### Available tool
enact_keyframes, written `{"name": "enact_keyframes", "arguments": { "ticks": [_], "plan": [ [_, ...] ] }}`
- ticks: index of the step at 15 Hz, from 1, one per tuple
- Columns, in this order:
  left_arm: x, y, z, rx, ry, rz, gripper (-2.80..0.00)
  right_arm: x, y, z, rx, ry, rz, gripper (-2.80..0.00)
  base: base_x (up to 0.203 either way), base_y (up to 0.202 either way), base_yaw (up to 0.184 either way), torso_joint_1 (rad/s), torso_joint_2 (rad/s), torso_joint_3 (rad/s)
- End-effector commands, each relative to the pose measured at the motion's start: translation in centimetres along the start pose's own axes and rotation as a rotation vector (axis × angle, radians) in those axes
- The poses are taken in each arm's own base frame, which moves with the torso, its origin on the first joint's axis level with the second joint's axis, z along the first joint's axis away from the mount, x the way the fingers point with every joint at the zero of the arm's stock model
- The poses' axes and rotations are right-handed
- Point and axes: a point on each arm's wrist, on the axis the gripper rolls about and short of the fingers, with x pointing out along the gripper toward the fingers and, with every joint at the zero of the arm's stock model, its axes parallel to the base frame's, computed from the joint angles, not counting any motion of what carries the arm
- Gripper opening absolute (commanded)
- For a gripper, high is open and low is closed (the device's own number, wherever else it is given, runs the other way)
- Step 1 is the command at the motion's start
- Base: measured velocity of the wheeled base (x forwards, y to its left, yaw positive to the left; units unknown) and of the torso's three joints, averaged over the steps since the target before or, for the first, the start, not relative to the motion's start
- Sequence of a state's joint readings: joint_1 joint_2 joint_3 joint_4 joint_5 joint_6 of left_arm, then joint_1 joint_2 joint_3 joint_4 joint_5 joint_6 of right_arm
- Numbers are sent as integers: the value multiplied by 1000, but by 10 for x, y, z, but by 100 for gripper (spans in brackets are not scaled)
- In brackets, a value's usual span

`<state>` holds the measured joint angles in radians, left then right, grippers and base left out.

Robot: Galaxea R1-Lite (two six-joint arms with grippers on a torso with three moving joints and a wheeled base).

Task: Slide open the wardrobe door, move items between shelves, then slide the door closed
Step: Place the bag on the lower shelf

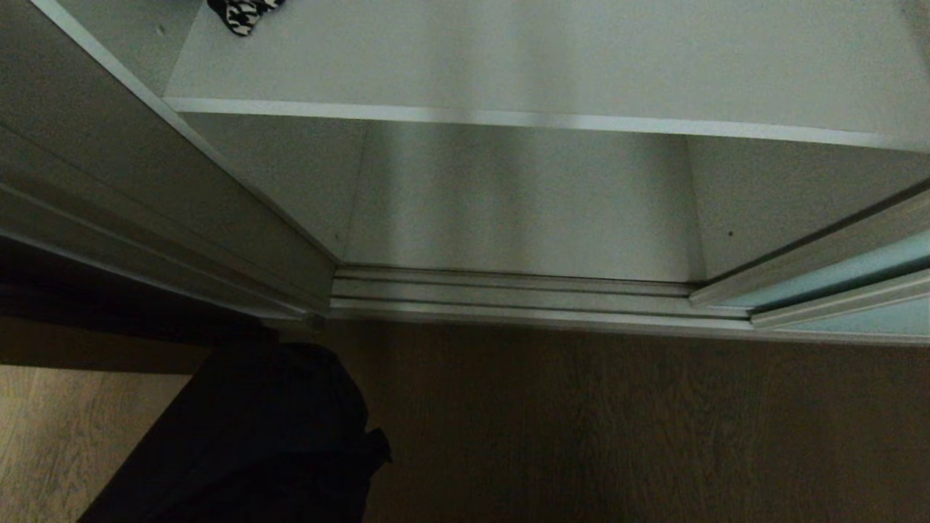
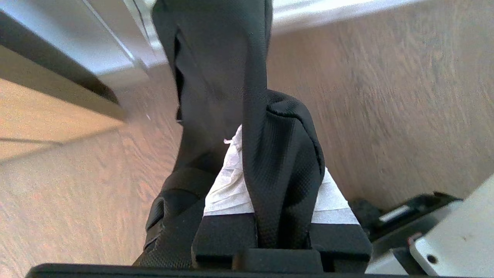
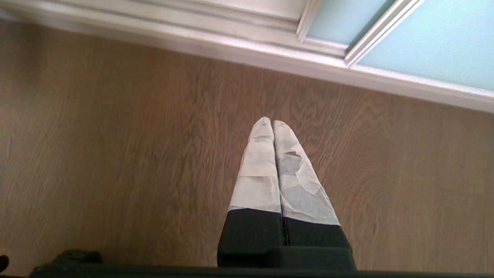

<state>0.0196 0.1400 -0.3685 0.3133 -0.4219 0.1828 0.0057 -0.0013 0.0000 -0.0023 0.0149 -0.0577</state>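
The soft black fabric pouch bag hangs at the lower left of the head view over the brown wood-grain floor, its wide black strap pinched between the white-taped fingers of the left gripper. A black-and-white houndstooth bag peeks in at the upper left on the plain white shelf board. The frosted pale blue-green sliding wardrobe door sits pushed to the right edge, on the ribbed silver floor track. The right gripper hangs over bare floor, its taped fingers pressed together on nothing
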Motion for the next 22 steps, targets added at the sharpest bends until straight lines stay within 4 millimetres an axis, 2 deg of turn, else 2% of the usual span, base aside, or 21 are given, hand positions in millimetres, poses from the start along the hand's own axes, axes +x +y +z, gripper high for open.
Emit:
{"name": "enact_keyframes", "arguments": {
  "ticks": [1, 5, 12, 15, 18, 22],
  "plan": [
    [1, 0, -3, -12, 28, -17, -280, 0, 0, 0, -1, -3, 1, -280, 0, 0, 0, -1, 7, -203],
    [0, -4, -16, -63, 140, -51, -280, 0, 0, 0, -1, -3, 1, -280, 0, 0, 0, 4, 4, -129],
    [0, -6, -30, 31, 252, -98, -280, 0, 0, 0, -1, -3, 1, -280, 0, 0, 0, 0, 0, -5],
    [16, -1, -25, -68, 408, -211, -280, 0, 0, 0, -1, -3, 1, -280, 0, 0, 0, 0, 0, 0],
    [30, 4, -19, -169, 470, -348, -280, 0, 0, 0, -1, -2, 1, -280, 0, 0, 0, 0, 0, 0],
    [43, 10, -17, -216, 530, -402, -280, 0, 0, 0, -1, -2, 1, -280, 0, 0, 0, 0, 0, 0]
  ]
}}
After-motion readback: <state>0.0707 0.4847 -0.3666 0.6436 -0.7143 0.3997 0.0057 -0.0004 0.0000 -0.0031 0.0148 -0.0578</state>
